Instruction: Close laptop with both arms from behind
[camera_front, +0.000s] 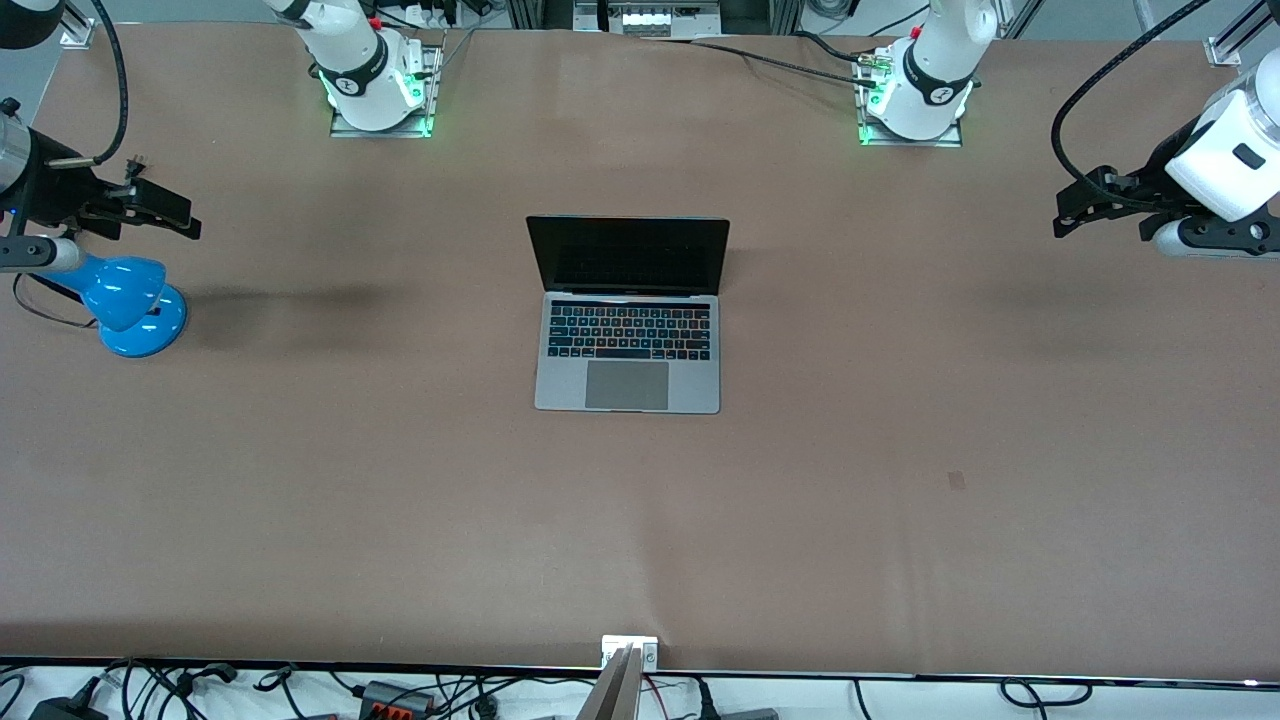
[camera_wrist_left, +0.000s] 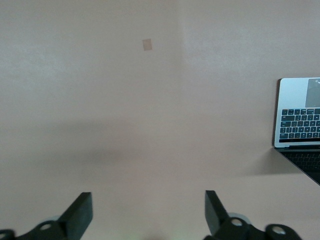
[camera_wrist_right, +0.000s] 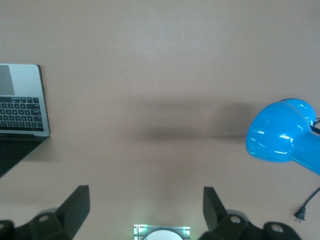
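Note:
The laptop (camera_front: 628, 330) stands open in the middle of the table, its black screen upright and its keyboard and trackpad facing the front camera. Its corner shows in the left wrist view (camera_wrist_left: 300, 115) and in the right wrist view (camera_wrist_right: 22, 105). My left gripper (camera_front: 1075, 205) hangs over the left arm's end of the table, well apart from the laptop. It is open (camera_wrist_left: 148, 210) with nothing between its fingers. My right gripper (camera_front: 175, 210) hangs over the right arm's end of the table, also open (camera_wrist_right: 146, 205) and empty.
A blue desk lamp (camera_front: 130, 300) sits on the table under the right gripper, and its head (camera_wrist_right: 282, 137) and plug (camera_wrist_right: 300, 214) show in the right wrist view. A small dark mark (camera_front: 957, 480) lies on the table surface nearer the front camera.

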